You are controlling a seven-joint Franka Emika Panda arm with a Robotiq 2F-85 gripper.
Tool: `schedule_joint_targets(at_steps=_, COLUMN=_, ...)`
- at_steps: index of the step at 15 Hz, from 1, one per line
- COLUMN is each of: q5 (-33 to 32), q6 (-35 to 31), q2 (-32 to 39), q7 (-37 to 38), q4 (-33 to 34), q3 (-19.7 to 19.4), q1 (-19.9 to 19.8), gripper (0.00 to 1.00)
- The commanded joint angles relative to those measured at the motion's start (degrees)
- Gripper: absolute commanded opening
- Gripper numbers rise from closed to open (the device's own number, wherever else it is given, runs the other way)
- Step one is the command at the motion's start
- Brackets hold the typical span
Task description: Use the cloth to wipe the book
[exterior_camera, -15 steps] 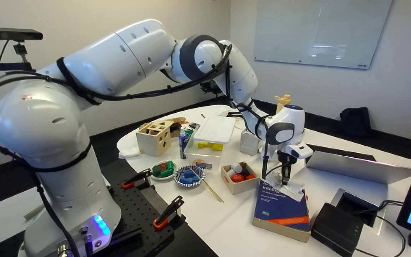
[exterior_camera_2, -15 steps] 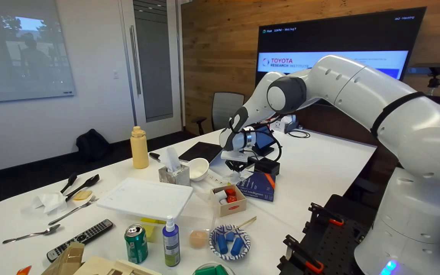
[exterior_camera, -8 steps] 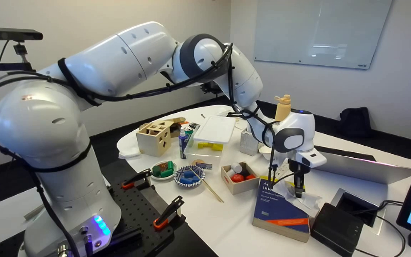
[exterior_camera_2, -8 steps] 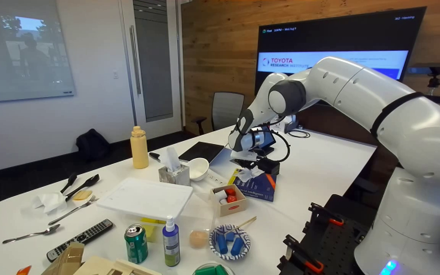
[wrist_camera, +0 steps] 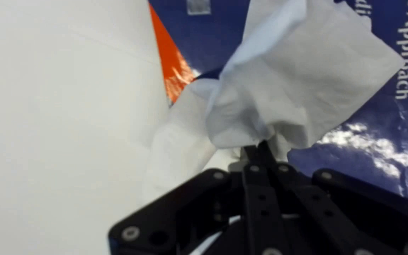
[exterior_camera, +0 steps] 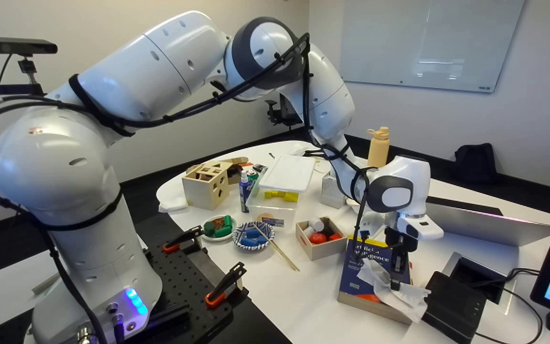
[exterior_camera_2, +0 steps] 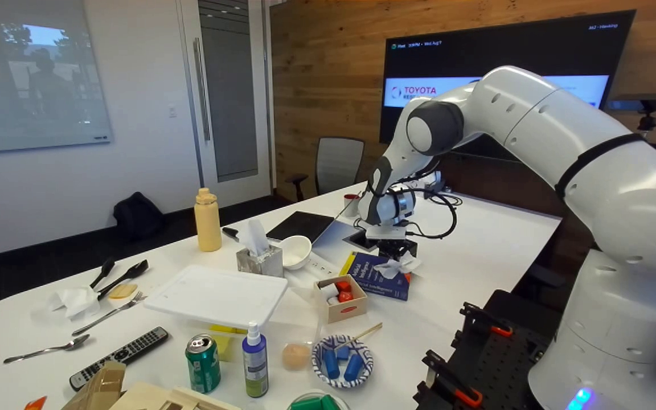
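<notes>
The Robotiq gripper (wrist_camera: 259,144) has its jaws clenched on a crumpled white tissue (wrist_camera: 296,81); the tissue spreads over the orange-striped end of the dark-blue Artificial Intelligence paperback (exterior_camera_2: 370,280) and partly overhangs one edge; the paperback lies flat on the white table (exterior_camera: 303,301), just beside an open wooden box (exterior_camera: 327,251).

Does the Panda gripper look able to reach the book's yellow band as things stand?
Probably yes: the gripper holds the white tissue over the book, and in an exterior view the yellow band lies uncovered; the wooden box stands beside the book, not over it.
</notes>
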State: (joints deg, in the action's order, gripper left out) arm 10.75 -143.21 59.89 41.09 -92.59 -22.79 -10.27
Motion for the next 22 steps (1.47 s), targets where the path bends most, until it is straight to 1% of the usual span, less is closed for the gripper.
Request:
schedule_joint_targets(at_steps=1, q5=-1.1, q6=4.2, q2=-6.9, q7=-1.4, q4=-7.3, q3=-0.3, q1=-0.1, gripper=0.00)
schedule_joint_targets(at_steps=3, q5=-0.8, q6=3.1, q2=-8.0, q7=0.7, q4=-8.8, q3=-1.4, q1=0.0, gripper=0.00)
schedule_joint_targets(at_steps=4, q5=-0.3, q6=-0.7, q2=-8.0, q7=2.5, q4=-9.5, q3=-2.4, q1=0.2, gripper=0.00)
schedule_joint_targets(at_steps=6, q5=0.6, q6=-4.8, q2=-7.7, q7=3.8, q4=-9.1, q3=-2.9, q1=-1.0, gripper=0.00)
schedule_joint_targets(at_steps=9, q5=0.4, q6=-6.3, q2=-5.5, q7=6.7, q4=-7.1, q3=-4.4, q1=-2.4, gripper=0.00)
schedule_joint_targets(at_steps=11, q5=-0.4, q6=-6.3, q2=-4.0, q7=9.5, q4=-6.6, q3=-6.6, q1=-2.4, gripper=0.00)
schedule_joint_targets(at_steps=14, q5=-0.2, q6=-6.1, q2=-2.5, q7=11.9, q4=-6.0, q3=-7.6, q1=-3.8, gripper=0.00)
schedule_joint_targets(at_steps=15, q5=0.1, q6=-6.2, q2=-2.3, q7=11.8, q4=-5.7, q3=-7.1, q1=-4.7, gripper=0.27)
schedule_joint_targets(at_steps=16, q5=0.7, q6=-6.8, q2=-2.3, q7=11.4, q4=-5.6, q3=-6.0, q1=-5.9, gripper=0.28)
schedule_joint_targets(at_steps=17, q5=1.3, q6=-7.1, q2=-2.4, q7=10.7, q4=-5.5, q3=-4.9, q1=-6.9, gripper=0.33)
schedule_joint_targets(at_steps=20, q5=2.4, q6=-6.4, q2=-2.8, q7=8.9, q4=-5.2, q3=-1.8, q1=-9.2, gripper=0.57)
schedule_joint_targets(at_steps=22, q5=2.6, q6=-6.6, q2=-3.6, q7=8.0, q4=-5.8, q3=-0.3, q1=-9.7, gripper=0.70)
